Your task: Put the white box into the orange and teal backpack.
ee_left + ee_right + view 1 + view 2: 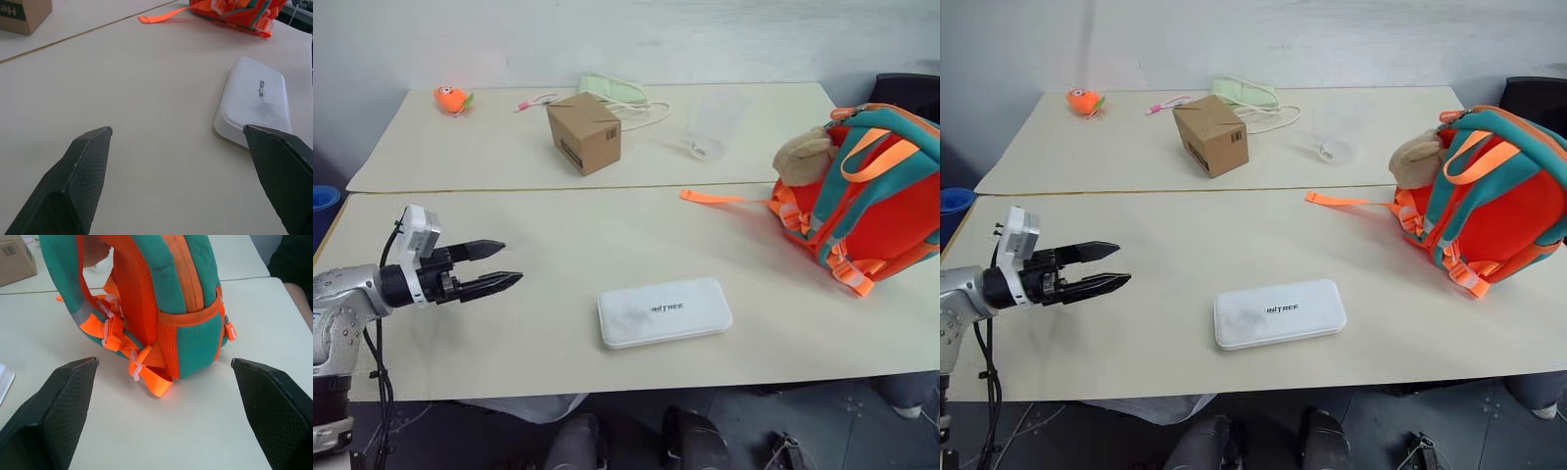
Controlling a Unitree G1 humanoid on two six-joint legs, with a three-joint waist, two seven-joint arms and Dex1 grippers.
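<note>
The left gripper [499,266] hangs over the near-left part of the beige table [548,235], its two black fingers spread and empty, pointing toward the flat white rounded-corner box [664,311], which lies apart from it near the front edge. The right gripper [164,367] is likewise spread wide and empty, facing the puffy orange and teal backpack [867,191] standing on the table's right side, beyond the white box
</note>
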